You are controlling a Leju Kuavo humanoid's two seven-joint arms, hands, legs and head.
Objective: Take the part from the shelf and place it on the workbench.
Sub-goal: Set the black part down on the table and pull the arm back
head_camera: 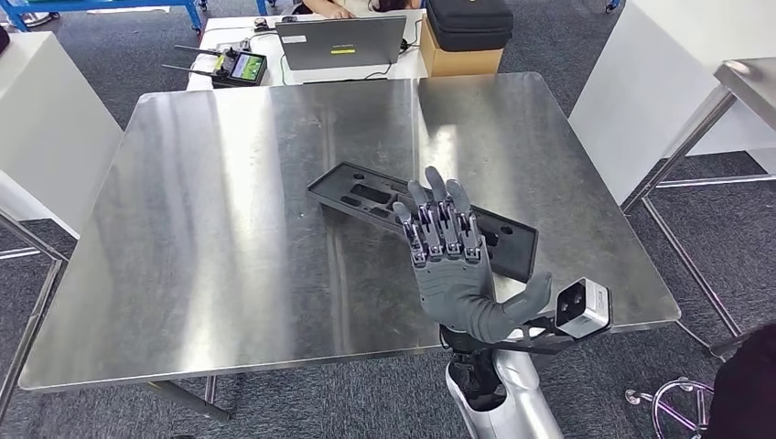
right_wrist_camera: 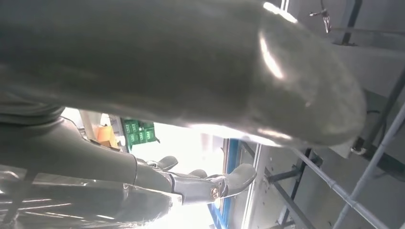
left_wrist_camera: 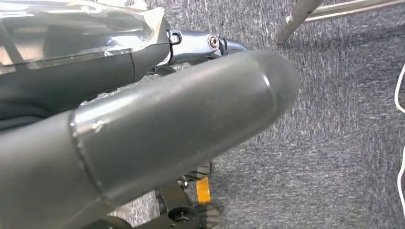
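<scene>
Table: we see the steel table (head_camera: pixel 229 229) with the part on it.
Part: the flat black part (head_camera: pixel 366 197) lies right of centre.
Right hand: our right hand (head_camera: pixel 448 265) hovers above it, fingers spread, holding nothing.
Left hand: our left hand (left_wrist_camera: pixel 143 129); we cannot tell its state.

Head view: high, looking forward and down over the workbench (head_camera: pixel 229 229). Wrist views: very close behind each thumb; left faces carpet (left_wrist_camera: pixel 344 143), right faces upward toward framework (right_wrist_camera: pixel 334 191).

Stood on grey carpet (head_camera: pixel 110 416). Behind the steel surface (head_camera: pixel 229 274), at twelve o'clock, a white desk (head_camera: pixel 212 37) carried a laptop (head_camera: pixel 340 43), controller (head_camera: pixel 236 66) and black case (head_camera: pixel 469 22).
</scene>
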